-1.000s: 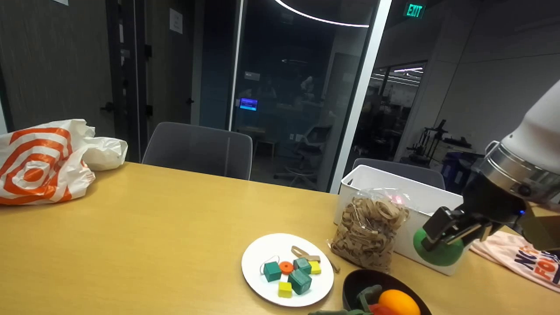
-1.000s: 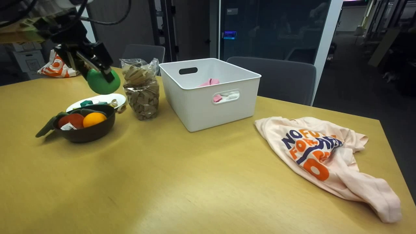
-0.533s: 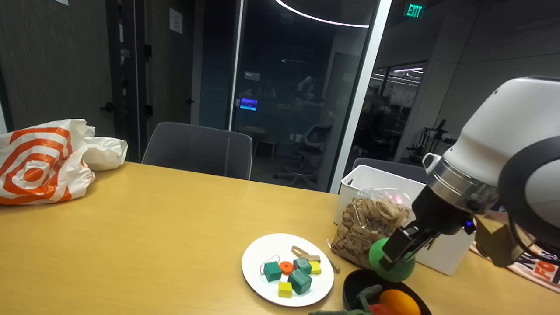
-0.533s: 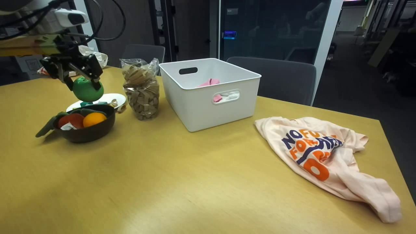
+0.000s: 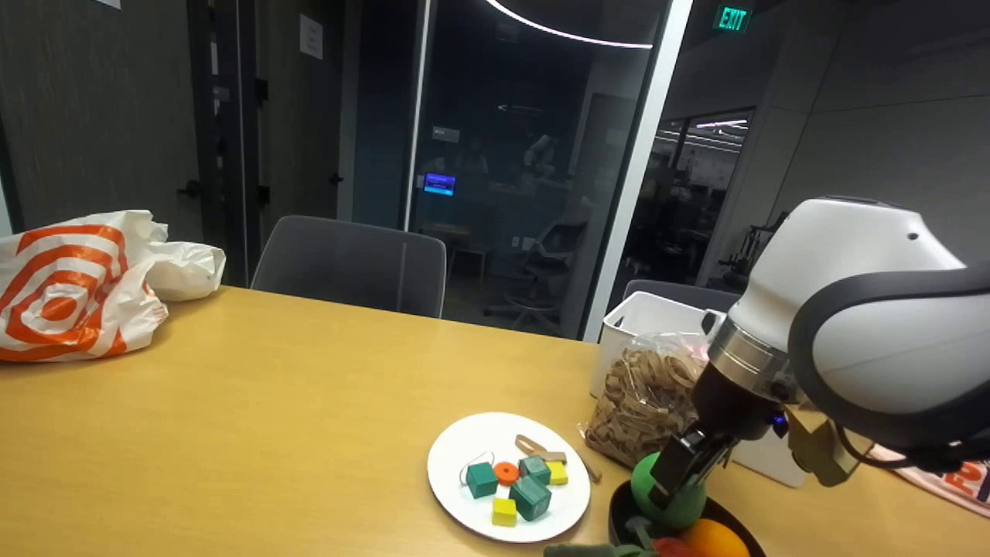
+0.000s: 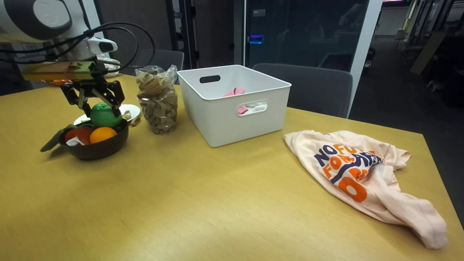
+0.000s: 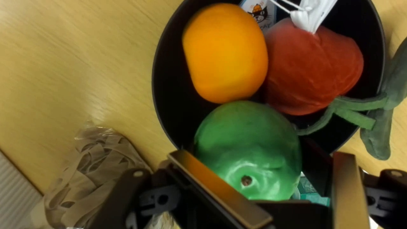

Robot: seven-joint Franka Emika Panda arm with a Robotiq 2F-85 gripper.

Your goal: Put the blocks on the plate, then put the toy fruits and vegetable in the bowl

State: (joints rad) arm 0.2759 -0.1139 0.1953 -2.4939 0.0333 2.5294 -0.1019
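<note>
My gripper (image 6: 103, 110) is shut on a round green toy fruit (image 6: 105, 117), one finger on each side of it. The fruit is low in the black bowl (image 6: 98, 150), beside a toy orange (image 7: 225, 54) and a red toy fruit (image 7: 313, 66) with a white tag. A dark green toy vegetable (image 7: 378, 133) hangs over the bowl's rim. The underside of the green fruit is hidden. The white plate (image 5: 464, 441) holds teal blocks (image 5: 482, 480), yellow blocks (image 5: 503, 512), an orange-red ring (image 5: 506, 473) and a brown band.
A clear bag of brown bands (image 6: 157, 105) stands close beside the bowl and the arm. A white bin (image 6: 246, 123) is behind it, with pink cloth inside. A pale pink shirt (image 6: 355, 163) lies on the table. A white and red plastic bag (image 5: 69, 294) is at the far end.
My gripper has carried the green fruit over to the bowl and down into it. The orange has shifted slightly. The plate and blocks have not moved.
</note>
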